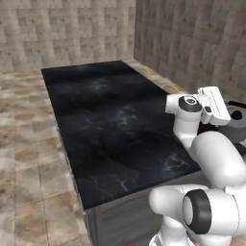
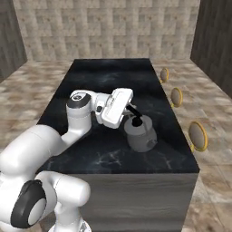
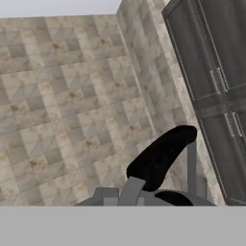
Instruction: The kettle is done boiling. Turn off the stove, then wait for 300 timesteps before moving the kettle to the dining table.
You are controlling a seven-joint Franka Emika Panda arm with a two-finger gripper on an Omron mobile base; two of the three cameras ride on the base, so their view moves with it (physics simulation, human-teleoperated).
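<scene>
Hanging above the dining table (image 2: 90,149) near its right edge, the kettle (image 2: 141,134) has the gripper (image 2: 132,112) clamped tight round its black handle (image 3: 161,156); three round stools (image 2: 198,135) line that side.

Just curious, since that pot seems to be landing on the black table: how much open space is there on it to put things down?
Plenty. The dining table is bare. The crowded spot is the air over the near right corner, where the kettle hangs with the fingers shut on its handle and the arm reaching over.
</scene>
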